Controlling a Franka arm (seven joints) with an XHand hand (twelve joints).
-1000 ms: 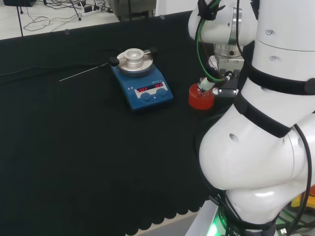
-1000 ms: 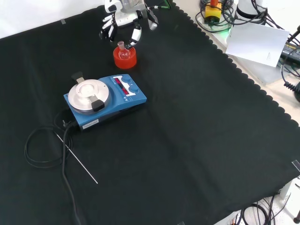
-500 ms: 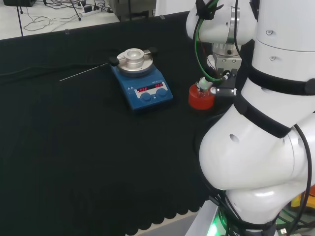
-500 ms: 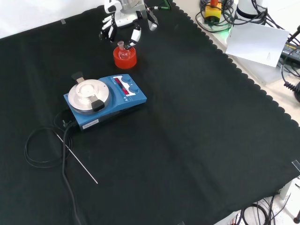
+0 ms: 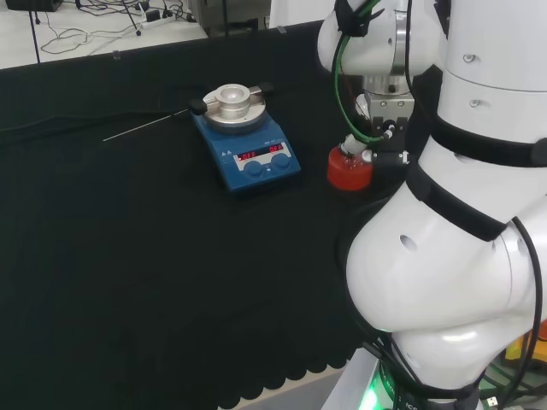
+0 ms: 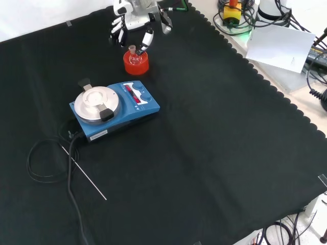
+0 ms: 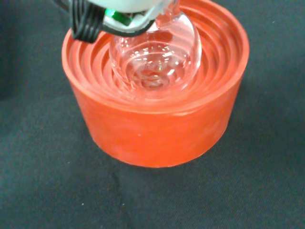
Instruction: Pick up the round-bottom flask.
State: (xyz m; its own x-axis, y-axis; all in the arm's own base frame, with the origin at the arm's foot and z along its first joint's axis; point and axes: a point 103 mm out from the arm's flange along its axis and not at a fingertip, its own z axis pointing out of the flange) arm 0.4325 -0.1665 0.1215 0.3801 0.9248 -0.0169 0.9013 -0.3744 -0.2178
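Observation:
The round-bottom flask (image 6: 134, 55) is small, of clear glass, and stands upright in a red ribbed stand (image 6: 136, 65) near the cloth's far end in the front view. The hand (image 6: 134, 19) hangs just behind and above it, partly closed, its fingers (image 6: 148, 39) closing in around the flask's neck. From the head view the flask (image 5: 349, 148) and stand (image 5: 348, 171) sit just left of the hand (image 5: 384, 115), by the white arm links. Close up in the wrist view, the flask's bulb (image 7: 155, 55) rests in the stand (image 7: 157, 124), under a blurred part of the hand (image 7: 125, 8).
A blue hotplate stirrer (image 6: 115, 109) with a round metal top stands just in front of the stand in the front view. Its black cable (image 6: 48, 158) and a thin metal rod (image 6: 84, 174) lie nearer still. White paper (image 6: 278, 46) lies beyond the cloth's scalloped right edge.
The hand has shifted slightly left in the head view, closer over the flask's neck. The flask and stand have not moved.

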